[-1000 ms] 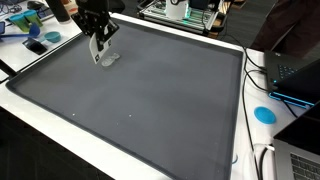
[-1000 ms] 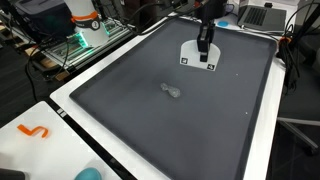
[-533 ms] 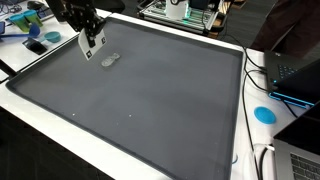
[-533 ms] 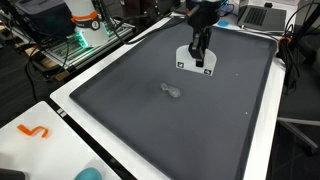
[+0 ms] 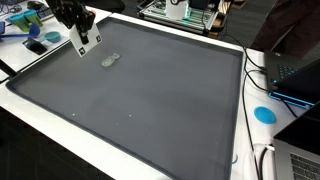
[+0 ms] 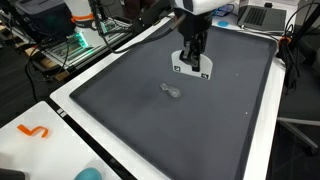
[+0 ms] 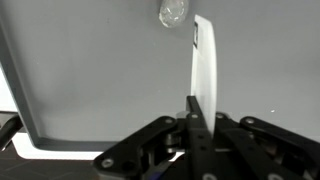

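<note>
Gripper (image 5: 82, 35): matte black in both exterior views; blocky housing narrowing to two slim fingers. Upper centre of an exterior view: gripper (image 6: 192, 58) same black; white, rounded arm link (image 6: 196, 5) above it at the top edge of the frame. Wrist view: gripper (image 7: 197, 106) fills the lower edge; black linkage bars splay left and right of centre; round pivot pins at the joints; faint grey highlights along the bar edges; fingers (image 7: 190, 110) thin, flat, black; markings and cables too small to tell.

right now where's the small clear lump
In an exterior view the clear lump lies on the grey mat, apart from the white card in the gripper.
</note>
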Controlling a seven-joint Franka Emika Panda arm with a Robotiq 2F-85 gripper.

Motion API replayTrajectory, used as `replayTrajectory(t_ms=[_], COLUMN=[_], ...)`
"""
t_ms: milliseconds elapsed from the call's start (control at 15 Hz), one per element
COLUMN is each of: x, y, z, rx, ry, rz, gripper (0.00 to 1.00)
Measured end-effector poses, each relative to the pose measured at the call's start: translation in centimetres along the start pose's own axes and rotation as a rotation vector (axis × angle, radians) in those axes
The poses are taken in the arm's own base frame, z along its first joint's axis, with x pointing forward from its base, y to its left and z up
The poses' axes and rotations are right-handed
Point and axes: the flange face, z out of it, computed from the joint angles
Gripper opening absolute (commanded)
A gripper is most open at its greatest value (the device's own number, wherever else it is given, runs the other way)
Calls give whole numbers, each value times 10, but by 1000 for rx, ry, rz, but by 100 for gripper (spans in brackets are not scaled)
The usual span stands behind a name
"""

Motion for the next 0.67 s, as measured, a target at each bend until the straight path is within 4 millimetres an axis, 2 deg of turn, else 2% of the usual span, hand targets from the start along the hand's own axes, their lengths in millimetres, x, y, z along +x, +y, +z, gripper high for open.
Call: replayTrajectory(t_ms=[667], x=[-12], y=[39], z=[-3], rx=[114], ry=[64], rz=[83], gripper=[1])
